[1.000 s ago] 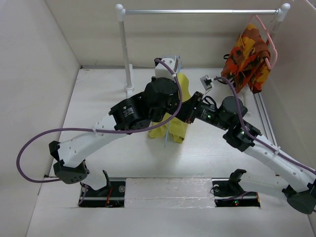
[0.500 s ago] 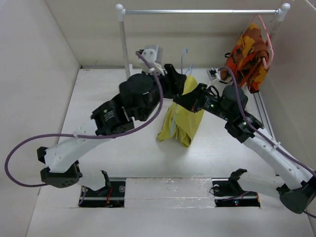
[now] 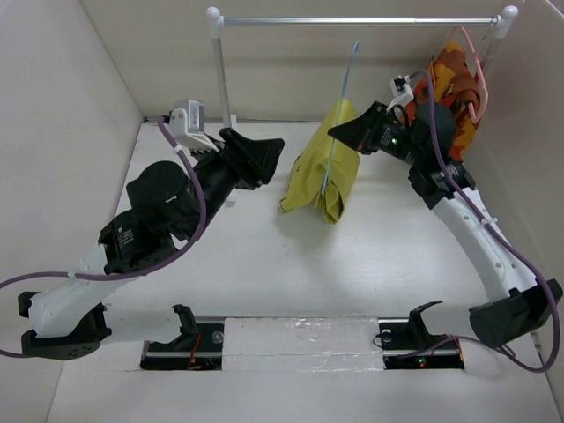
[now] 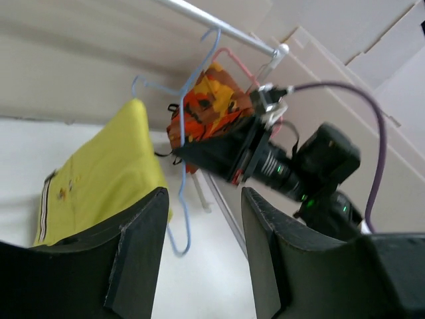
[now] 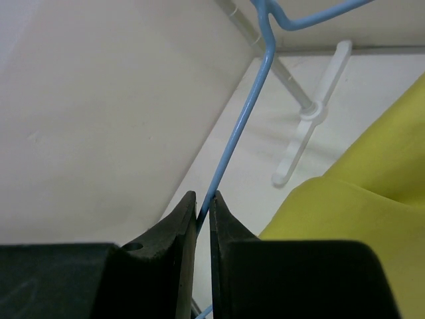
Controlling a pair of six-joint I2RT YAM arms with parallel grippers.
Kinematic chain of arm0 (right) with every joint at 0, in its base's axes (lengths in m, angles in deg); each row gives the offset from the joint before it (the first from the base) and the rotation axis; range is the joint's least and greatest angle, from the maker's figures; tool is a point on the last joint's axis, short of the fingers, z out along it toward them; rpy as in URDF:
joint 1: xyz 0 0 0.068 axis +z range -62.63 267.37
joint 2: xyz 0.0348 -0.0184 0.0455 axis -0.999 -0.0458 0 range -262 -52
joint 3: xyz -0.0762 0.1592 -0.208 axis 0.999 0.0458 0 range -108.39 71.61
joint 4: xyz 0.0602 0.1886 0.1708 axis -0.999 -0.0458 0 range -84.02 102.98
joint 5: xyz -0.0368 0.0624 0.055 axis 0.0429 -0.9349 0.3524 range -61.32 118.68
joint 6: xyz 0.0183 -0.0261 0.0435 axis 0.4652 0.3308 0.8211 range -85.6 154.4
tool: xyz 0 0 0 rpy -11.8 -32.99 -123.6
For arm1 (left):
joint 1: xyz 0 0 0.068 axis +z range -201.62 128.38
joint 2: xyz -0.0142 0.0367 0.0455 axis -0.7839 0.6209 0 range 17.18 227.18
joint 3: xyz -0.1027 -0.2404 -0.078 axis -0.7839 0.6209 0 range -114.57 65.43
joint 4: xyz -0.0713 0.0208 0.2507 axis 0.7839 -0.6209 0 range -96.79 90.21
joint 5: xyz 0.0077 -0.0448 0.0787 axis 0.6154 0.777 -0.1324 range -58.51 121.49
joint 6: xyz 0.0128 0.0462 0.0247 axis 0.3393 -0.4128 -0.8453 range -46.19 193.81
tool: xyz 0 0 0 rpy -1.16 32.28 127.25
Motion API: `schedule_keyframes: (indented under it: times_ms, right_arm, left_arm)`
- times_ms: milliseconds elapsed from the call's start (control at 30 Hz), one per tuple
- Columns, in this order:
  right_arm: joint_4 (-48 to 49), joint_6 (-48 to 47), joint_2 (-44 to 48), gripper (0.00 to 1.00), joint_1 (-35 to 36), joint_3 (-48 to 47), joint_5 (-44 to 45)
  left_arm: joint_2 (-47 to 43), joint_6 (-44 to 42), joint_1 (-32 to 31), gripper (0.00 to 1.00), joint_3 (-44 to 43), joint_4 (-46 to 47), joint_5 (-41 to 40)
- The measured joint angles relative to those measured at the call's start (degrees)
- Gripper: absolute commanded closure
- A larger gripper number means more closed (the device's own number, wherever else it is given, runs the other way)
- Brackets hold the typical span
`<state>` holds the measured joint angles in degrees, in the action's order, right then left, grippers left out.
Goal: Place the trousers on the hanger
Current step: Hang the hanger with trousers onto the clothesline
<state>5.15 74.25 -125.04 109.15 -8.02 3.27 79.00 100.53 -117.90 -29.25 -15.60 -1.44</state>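
hanger (image 5: 242,119) lifted (trousers (image 3: 317,172) draped), pinched by right end effector (image 5: 203,209)

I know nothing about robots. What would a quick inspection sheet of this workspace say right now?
Surface: white table, no spills seen.
Job's things: yellow-green trousers draped over the pale-blue hanger, which is held up near the rail. Whether its hook is on the rail cannot be told.
Clutter: patterned garment on a pink hanger at the rail's right end.
Grippers: right gripper shut on the hanger's wire. Left gripper open, holding nothing, away from the trousers.
Cables: purple cables loop along both arms.
Surroundings: pale walls around the table.
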Motion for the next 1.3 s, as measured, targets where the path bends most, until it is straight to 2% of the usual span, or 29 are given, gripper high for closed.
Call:
schedule_keyframes:
  times_ms: [267,500,867,900,933,967,1000,1033,1200,1267,1300]
  right_arm:
    - [-1.49,-2.21,-11.39,1.00,-7.04,-12.83,-1.18]
    - [-1.99,-2.95,-18.45,1.00,-12.24,-20.92,-1.05]
    - [-1.44,-1.46,-20.74,1.00,-21.22,-21.53,-3.28]
    - [-0.98,-1.40,-20.74,0.96,-21.57,-20.98,-3.61]
    - [-0.59,-1.40,-20.72,0.79,-21.90,-20.20,-3.78]
    - [-0.02,-1.49,-20.59,0.58,-22.12,-19.15,-3.89]
    - [0.59,-1.79,-20.41,0.57,-22.21,-17.59,-4.02]
    - [1.01,-1.99,-20.39,0.54,-22.27,-16.72,-4.20]
    - [2.43,-4.50,-18.25,0.34,-22.75,-13.84,-4.68]
    - [1.97,-5.77,-16.59,0.31,-23.32,-13.62,-4.66]
    - [1.66,-6.43,-15.82,0.32,-23.65,-13.62,-4.66]
  left_arm:
    - [-2.73,5.99,0.00,0.56,14.01,-2.10,0.15]
    - [-5.14,10.43,0.00,0.56,21.24,-3.50,1.46]
    - [-7.48,14.12,0.00,0.54,25.73,-3.87,1.49]
    - [-7.48,14.27,0.00,0.54,25.83,-3.98,1.51]
    - [-7.45,14.34,0.00,0.52,25.92,-4.07,1.49]
    - [-7.45,14.40,0.00,0.43,25.97,-4.15,1.46]
    - [-7.45,14.49,0.00,0.43,25.97,-4.15,1.46]
    - [-7.45,14.53,0.00,0.37,25.97,-4.17,1.40]
    - [-7.45,14.71,0.00,0.25,25.97,-4.74,0.50]
    - [-7.45,14.67,0.00,0.17,25.97,-5.11,-0.04]
    - [-7.45,14.56,0.00,0.16,25.97,-5.25,-0.24]
